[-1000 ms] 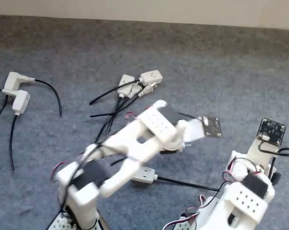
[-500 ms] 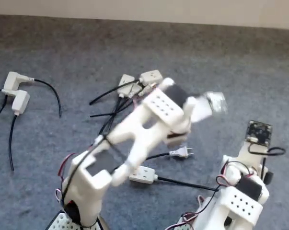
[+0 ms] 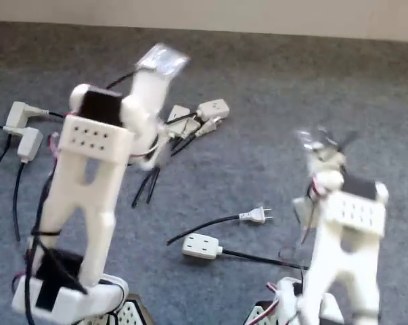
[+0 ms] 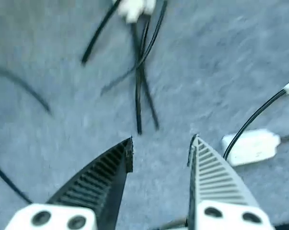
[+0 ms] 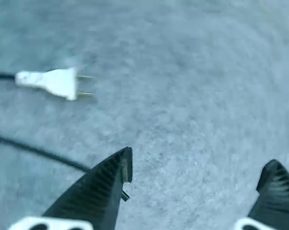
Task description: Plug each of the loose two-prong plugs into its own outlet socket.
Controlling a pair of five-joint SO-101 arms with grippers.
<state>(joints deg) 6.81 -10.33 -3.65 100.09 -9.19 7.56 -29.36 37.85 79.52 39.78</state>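
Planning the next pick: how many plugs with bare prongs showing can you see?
2: the plug lying in the open, just beyond the lone socket block, and one at the right of the cord tangle farther back. More may hide there.

Left arm [image 3: 88, 183] stands upright, wrist pitched forward. Left gripper [image 4: 161, 142] is open and empty, jaws moderately apart. Right arm [image 3: 346, 223] is upright too. Right gripper [image 5: 200, 158] is spread wide, empty, pointing down.

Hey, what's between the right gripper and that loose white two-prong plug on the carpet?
Just bare grey carpet. In the right wrist view, nothing else sits between the right gripper and the white two-prong plug.
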